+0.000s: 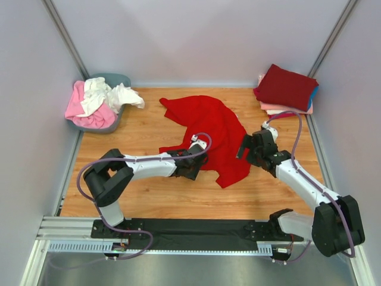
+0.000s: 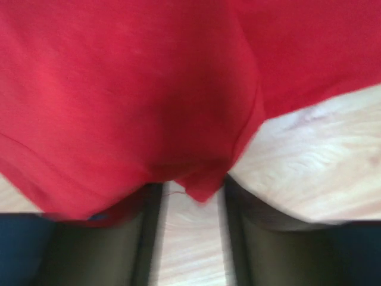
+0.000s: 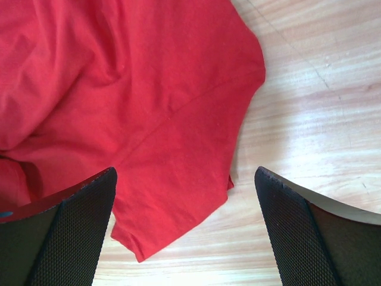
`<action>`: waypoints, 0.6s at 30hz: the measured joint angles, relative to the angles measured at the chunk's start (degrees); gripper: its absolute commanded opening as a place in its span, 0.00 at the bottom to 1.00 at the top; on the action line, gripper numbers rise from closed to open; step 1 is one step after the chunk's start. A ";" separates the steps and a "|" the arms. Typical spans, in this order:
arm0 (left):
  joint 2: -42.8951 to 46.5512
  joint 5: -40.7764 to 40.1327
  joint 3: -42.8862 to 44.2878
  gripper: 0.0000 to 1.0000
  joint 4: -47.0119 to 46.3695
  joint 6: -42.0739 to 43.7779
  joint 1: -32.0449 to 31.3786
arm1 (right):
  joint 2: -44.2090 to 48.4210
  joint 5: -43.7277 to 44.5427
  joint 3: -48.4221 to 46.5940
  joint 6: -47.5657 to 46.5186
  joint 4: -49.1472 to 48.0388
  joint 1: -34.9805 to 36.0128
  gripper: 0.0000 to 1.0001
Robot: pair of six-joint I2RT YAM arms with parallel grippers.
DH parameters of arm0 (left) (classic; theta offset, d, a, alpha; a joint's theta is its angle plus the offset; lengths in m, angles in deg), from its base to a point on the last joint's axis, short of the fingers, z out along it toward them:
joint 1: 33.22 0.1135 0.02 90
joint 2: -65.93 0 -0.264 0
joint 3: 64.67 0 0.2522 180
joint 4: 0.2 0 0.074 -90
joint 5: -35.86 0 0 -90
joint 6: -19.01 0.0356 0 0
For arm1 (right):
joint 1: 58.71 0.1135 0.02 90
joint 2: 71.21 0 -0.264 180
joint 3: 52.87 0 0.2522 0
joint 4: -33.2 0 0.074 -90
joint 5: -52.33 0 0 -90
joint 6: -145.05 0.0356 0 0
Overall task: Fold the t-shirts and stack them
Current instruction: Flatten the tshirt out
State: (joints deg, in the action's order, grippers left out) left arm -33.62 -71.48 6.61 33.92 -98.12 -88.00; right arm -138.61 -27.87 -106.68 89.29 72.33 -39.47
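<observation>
Jaws, left: the left gripper (image 2: 191, 201) has its two dark fingers (image 2: 262, 250) standing apart, with bare wood showing in the gap. They clamp nothing that can be seen.
Jaws, right: the right gripper (image 3: 184, 173) is spread wide, and its textured pads (image 3: 71, 238) sit at the two lower corners of the wrist view with nothing held between them.
Bright red t-shirt (image 1: 208, 128): it lies crumpled and unfolded in the middle of the wooden table (image 1: 149, 190), running from a bunched part at the far left down to a point at the near right.
Left gripper and shirt: the gripper is low at the shirt's near left edge. In the left wrist view the cloth drapes over the fingertips and a small tip of hem hangs into the gap.
Right gripper and shirt: the gripper is at the shirt's right edge. In its wrist view a loose corner of cloth reaches under the left pad, while the other pad is over bare wood.
Stack: at the far right corner a folded dark red t-shirt (image 1: 286, 86) lies on top. A blue edge (image 1: 314, 92) and a pink layer (image 1: 280, 110) show beneath it.
Grey tub (image 1: 119, 78): it stands at the far left corner, well apart from the stack, and holds a pink t-shirt (image 1: 76, 104) and a white t-shirt (image 1: 110, 95) heaped loosely, the white one spilling over the rim toward the table.
</observation>
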 measured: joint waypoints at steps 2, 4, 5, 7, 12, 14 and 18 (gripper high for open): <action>-0.66 -1.42 0.52 0.25 0.04 -0.61 0.00 | 0.00 -0.33 0.74 0.00 -0.02 0.00 1.00; -1.27 -2.86 1.05 0.00 0.20 -1.14 0.00 | 0.00 -0.52 1.38 0.02 0.07 0.02 1.00; -1.55 -3.74 1.29 0.00 0.50 -0.85 0.00 | 0.00 -0.55 1.60 0.00 0.09 0.02 1.00; -1.60 -4.63 1.44 0.00 1.22 -0.68 0.00 | 0.00 -0.50 1.81 -0.02 0.15 0.00 1.00; 6.58 -3.93 1.01 0.00 9.38 -1.27 0.09 | 0.00 -0.37 1.77 -0.42 0.17 -1.66 1.00; 16.63 -3.72 1.33 0.00 13.68 -1.29 0.46 | 0.00 -0.35 1.27 -0.68 0.72 -2.95 1.00; 34.47 -4.00 7.43 0.00 20.46 -1.33 3.80 | -0.70 -1.03 -3.72 -1.68 1.86 -4.07 0.99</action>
State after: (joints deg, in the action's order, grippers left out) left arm 0.85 -75.48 14.04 54.38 -99.46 -84.20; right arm -139.31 -28.89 -110.40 87.61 74.19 -43.53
